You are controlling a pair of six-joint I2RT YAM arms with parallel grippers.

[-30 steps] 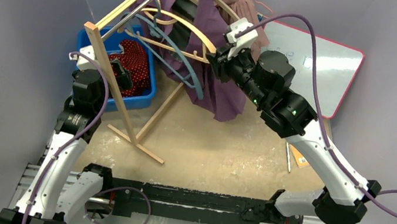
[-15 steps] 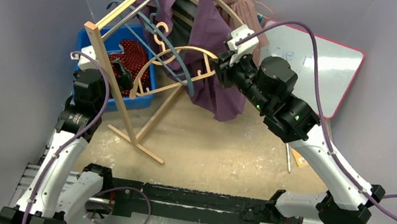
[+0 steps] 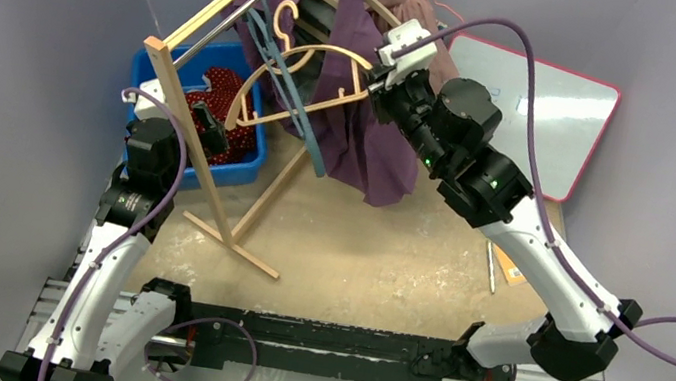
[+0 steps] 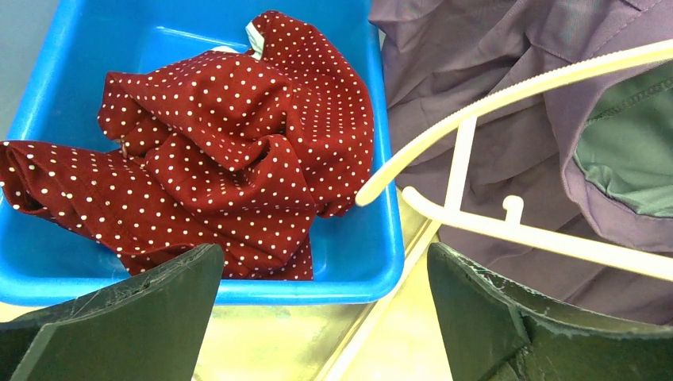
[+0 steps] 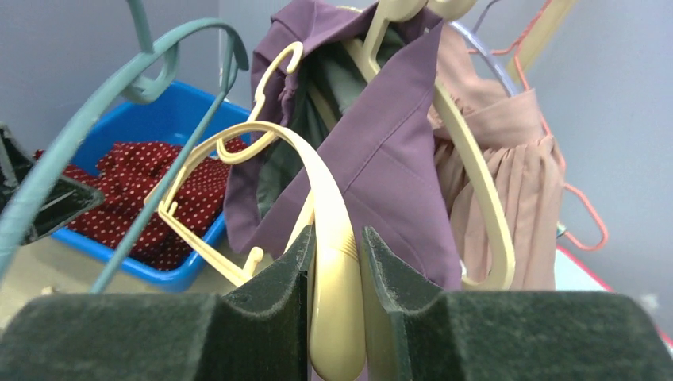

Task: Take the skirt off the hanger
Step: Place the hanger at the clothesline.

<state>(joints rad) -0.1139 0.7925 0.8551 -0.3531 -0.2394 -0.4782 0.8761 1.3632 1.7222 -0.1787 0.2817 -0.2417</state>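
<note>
The right tool (image 5: 335,250) is squeezed shut on the thick shoulder of the cream hanger (image 5: 337,333) and holds it up in the air, in front of the wooden rack (image 3: 187,123). No cloth hangs on this hanger. The red dotted cloth (image 4: 230,175) lies in a heap in the blue bin (image 4: 382,262) at the far left of the desk (image 3: 356,244). I think this cloth is the skirt, but it is too crumpled to be sure. If so, the skirt is off and the bare hanger only needs a place to go. The left tool (image 4: 321,274) hangs just near of the bin with its two fingers wide apart and nothing between them. To do this step well, the right tool should keep its tight hold, because the hanger is long and could swing or twist. It should move slowly. The hook of the cream hanger sits very close to the teal hanger (image 3: 281,71), and I cannot tell if they touch. The purple cloth (image 3: 374,161) hangs right behind it too. So the hanger should be turned a little to keep the hook from catching on either one. The left tool is best kept low and out of the way, so the end of the hanger does not bump it.
</note>
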